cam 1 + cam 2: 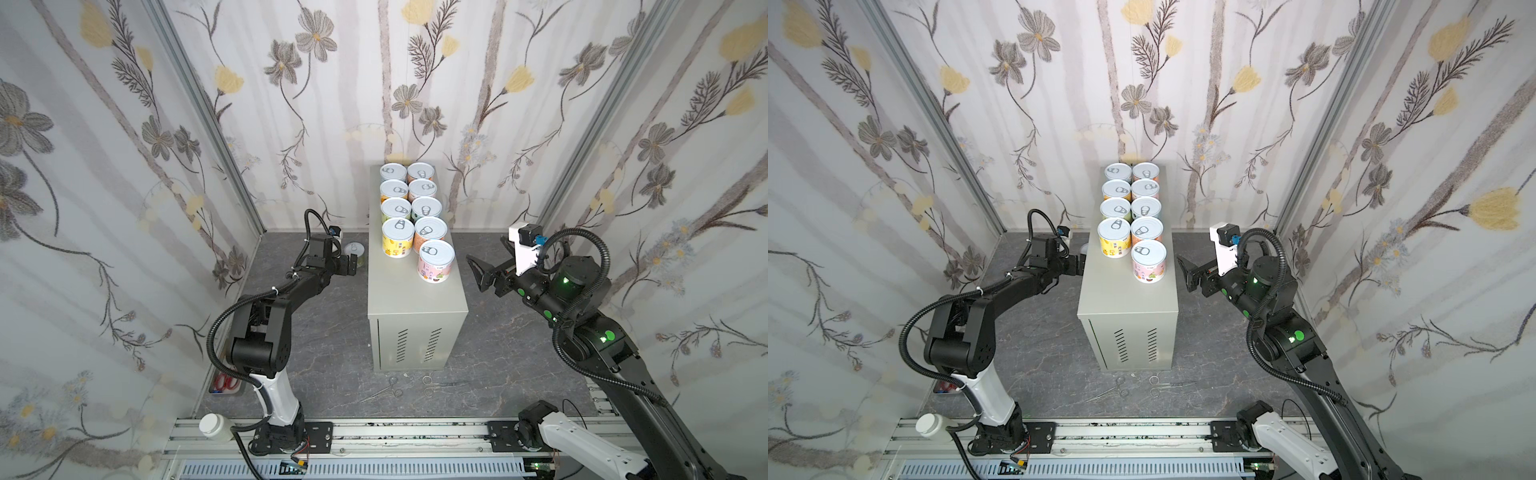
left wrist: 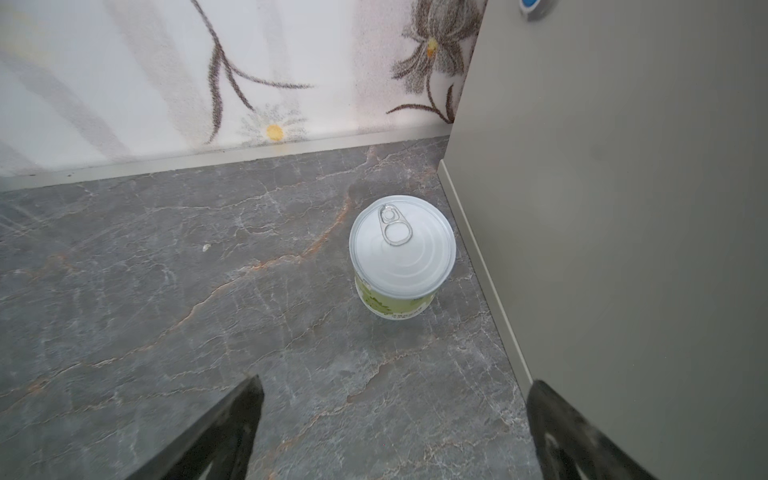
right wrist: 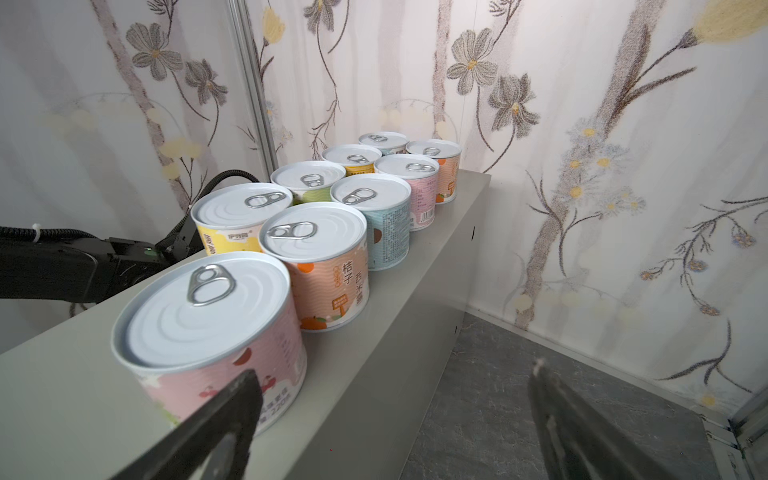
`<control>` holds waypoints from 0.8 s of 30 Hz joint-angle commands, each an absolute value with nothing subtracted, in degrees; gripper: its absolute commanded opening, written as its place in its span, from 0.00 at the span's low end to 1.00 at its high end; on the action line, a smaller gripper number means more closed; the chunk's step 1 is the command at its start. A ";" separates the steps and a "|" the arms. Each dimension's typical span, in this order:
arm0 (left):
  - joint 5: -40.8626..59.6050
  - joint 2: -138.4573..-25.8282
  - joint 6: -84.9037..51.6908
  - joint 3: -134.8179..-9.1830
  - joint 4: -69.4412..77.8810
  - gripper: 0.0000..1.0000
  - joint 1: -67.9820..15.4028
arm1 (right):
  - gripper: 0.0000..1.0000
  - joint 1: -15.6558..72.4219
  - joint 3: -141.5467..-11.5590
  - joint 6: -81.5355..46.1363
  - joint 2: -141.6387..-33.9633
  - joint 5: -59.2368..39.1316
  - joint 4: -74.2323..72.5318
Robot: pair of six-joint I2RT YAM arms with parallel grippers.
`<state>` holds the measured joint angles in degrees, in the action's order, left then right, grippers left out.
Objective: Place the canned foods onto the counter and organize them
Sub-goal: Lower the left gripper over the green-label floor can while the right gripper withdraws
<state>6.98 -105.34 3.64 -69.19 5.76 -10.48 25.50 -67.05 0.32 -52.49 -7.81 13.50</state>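
Starting at the left of the top views: left pincer [image 1: 348,264] spread wide, gripping nothing, hanging low over the dark floor [image 1: 316,345] at mid-left. Just past its tips, toward the top of the frame: the last tin [image 1: 355,249], green label, upright on the floor. Sits near the worktop [image 1: 409,299] on its left flank, with a sliver of floor between. In the left wrist view, nearly dead ahead of the open jaws, a touch toward the cabinet side, long axis vertical, pull-tab lid up. Looks like a straight-ahead reach and a grab round the label. Probably a tight squeeze for the finger on the cabinet side.

Centre: nine tins [image 1: 426,207] on the worktop in two columns, four left, five right. Open slot beside the pink tin [image 1: 435,262], in front of the yellow tin [image 1: 397,243].

Right: right pincer [image 1: 488,262] also fully open and empty, level with the pink tin, just off the worktop's right edge. Well apart from the floor tin, cabinet in between, so surely the left arm's job.
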 commanded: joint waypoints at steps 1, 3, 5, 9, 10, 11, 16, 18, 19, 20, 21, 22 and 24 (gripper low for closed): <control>7.73 -108.37 3.79 -71.94 7.32 1.00 -10.77 | 1.00 23.74 -67.96 -0.67 -54.26 -13.63 10.62; 7.61 -110.57 3.78 -73.68 6.63 1.00 -10.98 | 1.00 22.69 -68.02 -1.20 -55.14 -15.73 9.49; 7.56 -112.54 3.68 -76.03 6.29 1.00 -11.16 | 1.00 21.98 -67.94 -1.52 -55.73 -17.11 8.57; 7.60 -116.55 2.99 -79.22 6.16 1.00 -11.49 | 1.00 20.94 -67.72 -1.47 -56.60 -17.35 7.68; 7.43 -117.56 2.84 -80.23 5.92 1.00 -11.58 | 1.00 20.67 -67.68 -1.54 -56.73 -17.45 7.54; 7.32 -118.32 2.83 -80.88 5.76 1.00 -11.60 | 1.00 20.46 -67.68 -1.50 -56.89 -17.50 7.34; 6.52 -122.54 3.07 -86.17 2.51 1.00 -11.93 | 1.00 19.14 -67.32 -1.43 -57.33 -18.21 6.95; 6.56 -123.77 3.38 -87.96 1.12 1.00 -12.04 | 1.00 18.75 -67.07 -1.41 -57.45 -18.60 6.63; 6.65 -124.29 3.62 -88.75 0.56 1.00 -12.12 | 1.00 18.53 -66.85 -1.43 -57.49 -18.80 6.44; 6.66 -124.70 3.69 -89.43 0.07 1.00 -12.13 | 1.00 18.40 -66.59 -1.43 -57.54 -18.92 6.25; 6.76 -125.25 3.73 -90.30 -0.66 1.00 -12.13 | 1.00 18.21 -66.40 -1.49 -57.62 -19.03 6.05; 6.78 -125.85 3.82 -91.20 -1.50 1.00 -12.13 | 1.00 18.08 -66.20 -1.50 -57.64 -19.15 5.83; 6.68 -127.01 3.87 -92.95 -3.34 1.00 -12.13 | 1.00 17.81 -65.85 -1.58 -57.74 -19.44 5.44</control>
<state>7.11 -125.86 3.46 -91.13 -0.19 -12.16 18.02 -66.26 -1.32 -57.67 -18.02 8.45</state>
